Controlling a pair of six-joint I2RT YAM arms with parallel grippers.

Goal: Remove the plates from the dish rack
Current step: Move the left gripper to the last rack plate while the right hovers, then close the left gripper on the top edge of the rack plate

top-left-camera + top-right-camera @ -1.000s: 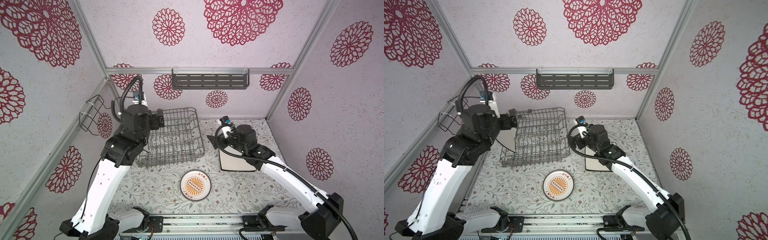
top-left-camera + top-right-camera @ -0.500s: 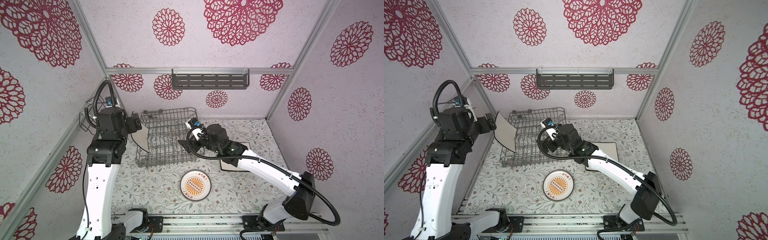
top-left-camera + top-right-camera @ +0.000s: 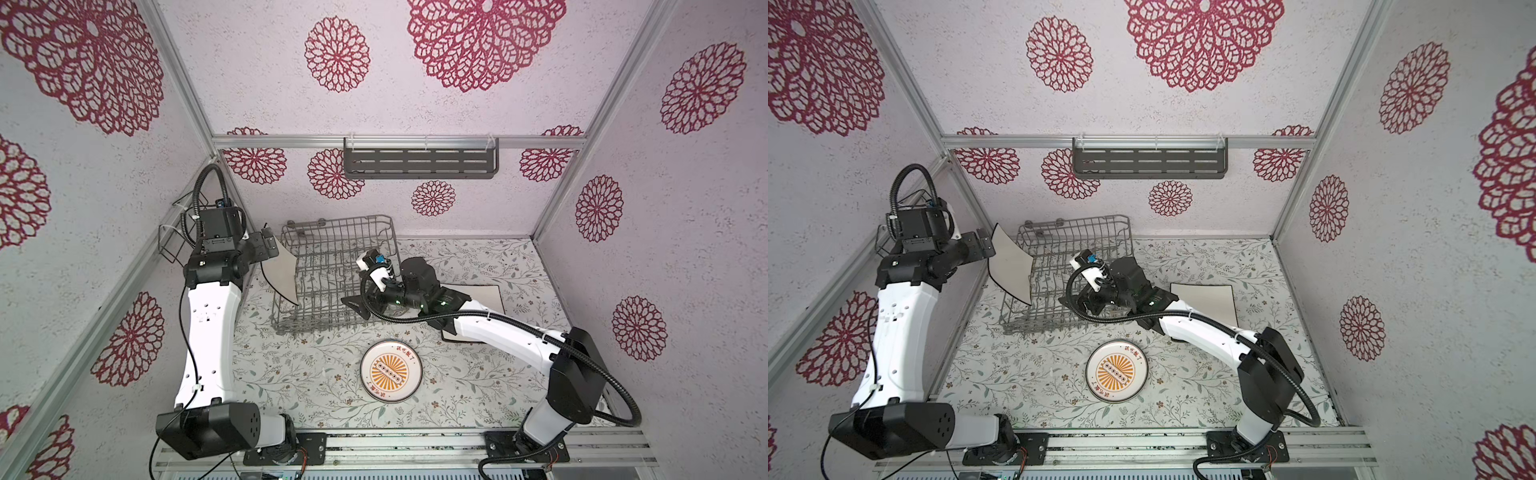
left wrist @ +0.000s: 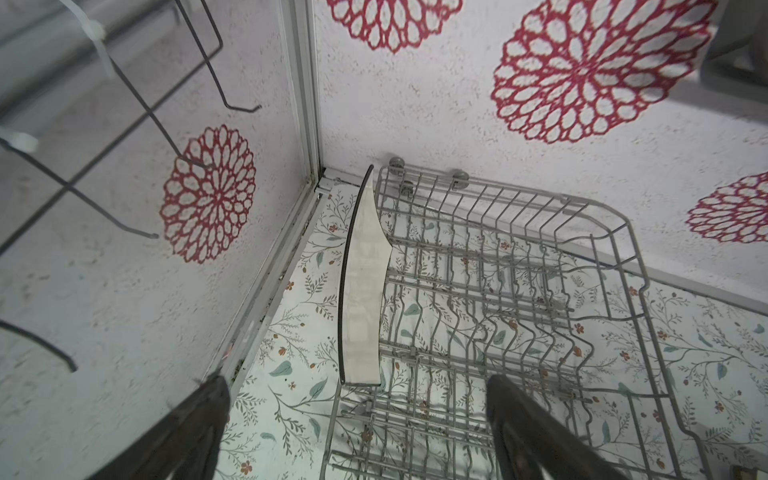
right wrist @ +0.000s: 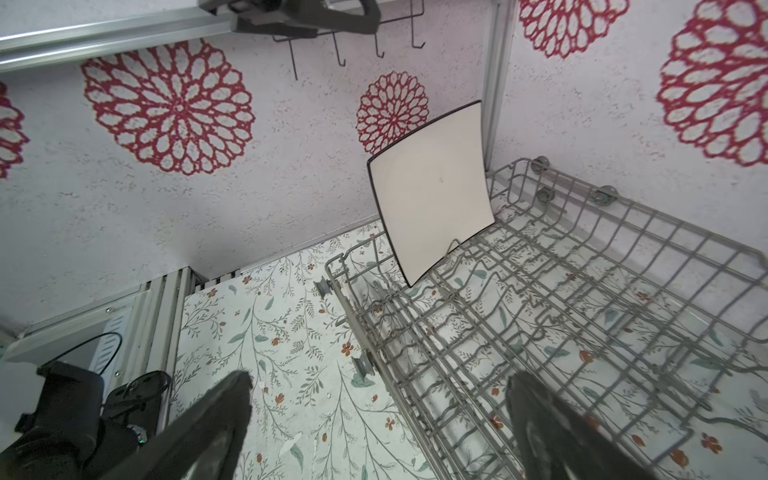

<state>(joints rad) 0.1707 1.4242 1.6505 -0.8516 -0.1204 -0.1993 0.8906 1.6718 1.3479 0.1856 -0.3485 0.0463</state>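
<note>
- A grey wire dish rack [image 3: 338, 219] sits on the flowered tabletop [image 3: 291, 374], left of centre in both top views, close to the back wall.
- The rack holds one square white plate [image 3: 280, 270] with a black rim. It stands on edge along the rack's left side, tilted, with its lower corner down among the tines.
- The left jaws, at the middle left of both top views, are spread wide and grip nothing. In the left wrist view the plate shows edge-on beyond the two dark fingers [image 4: 199, 419], apart from them.
- The right jaws hang over the lower right part of the rack, spread wide and empty. In the right wrist view the fingers [image 5: 216, 419] stand far apart above the rack's wires.
- A round plate [image 3: 391, 371] with an orange sunburst centre lies flat on the tabletop at lower centre, below the rack and apart from it.
- A second square white plate [image 3: 1208, 301] lies flat to the right of the rack, partly under the right arm [image 3: 498, 332].
- A dark grey slotted shelf [image 3: 419, 163] hangs on the back wall at upper centre.
- A black wire bracket [image 3: 171, 243] hangs on the left wall.
</note>
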